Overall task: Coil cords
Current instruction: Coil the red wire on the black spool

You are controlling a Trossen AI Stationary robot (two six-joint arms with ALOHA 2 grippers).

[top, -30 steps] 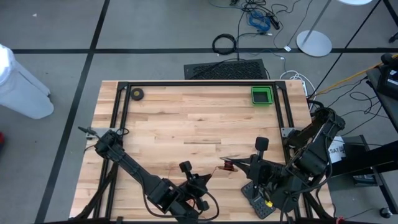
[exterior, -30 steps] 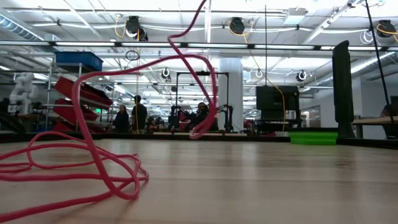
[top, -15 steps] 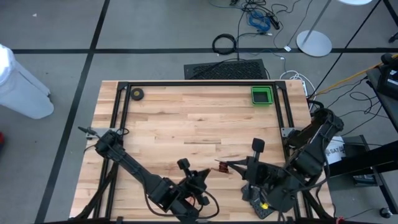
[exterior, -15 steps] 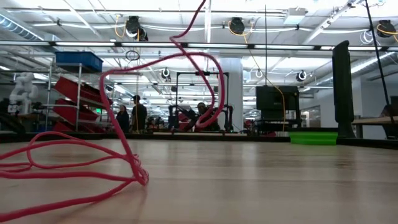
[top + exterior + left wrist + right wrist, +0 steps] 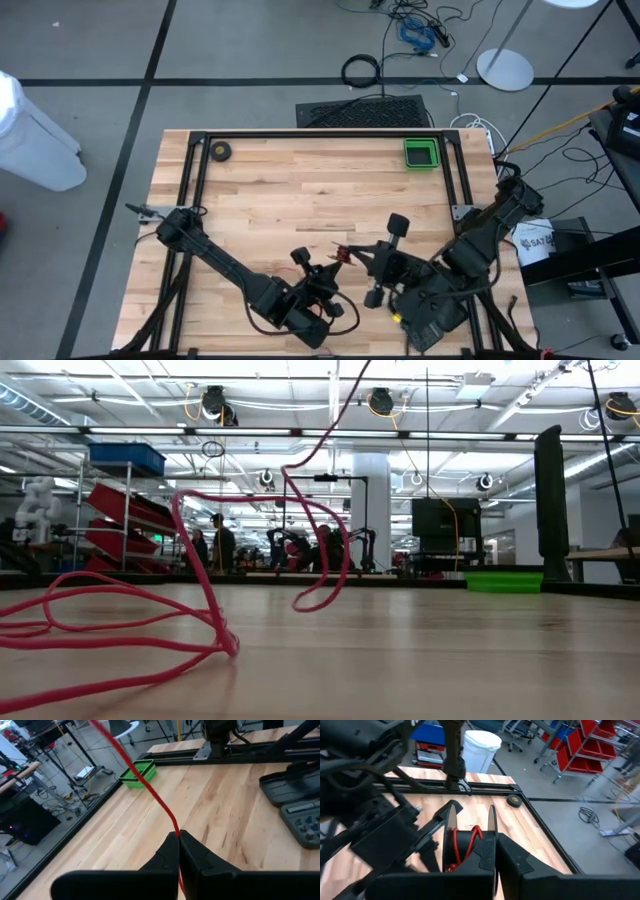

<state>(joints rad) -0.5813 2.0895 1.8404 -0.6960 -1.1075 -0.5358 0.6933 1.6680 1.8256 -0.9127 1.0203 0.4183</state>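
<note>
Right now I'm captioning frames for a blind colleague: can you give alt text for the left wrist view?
The left gripper is shut on a thin red cord that runs taut up and away over a pale wooden table. A green tray sits near the table's far edge.

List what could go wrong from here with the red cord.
The left gripper is shut on a single strand of the red cord, which could slip from the fingers if pulled taut. Loose loops sprawl on the table in the low view and may tangle rather than coil. The right gripper holds red loops close to the left arm, so the arms could bump.
</note>
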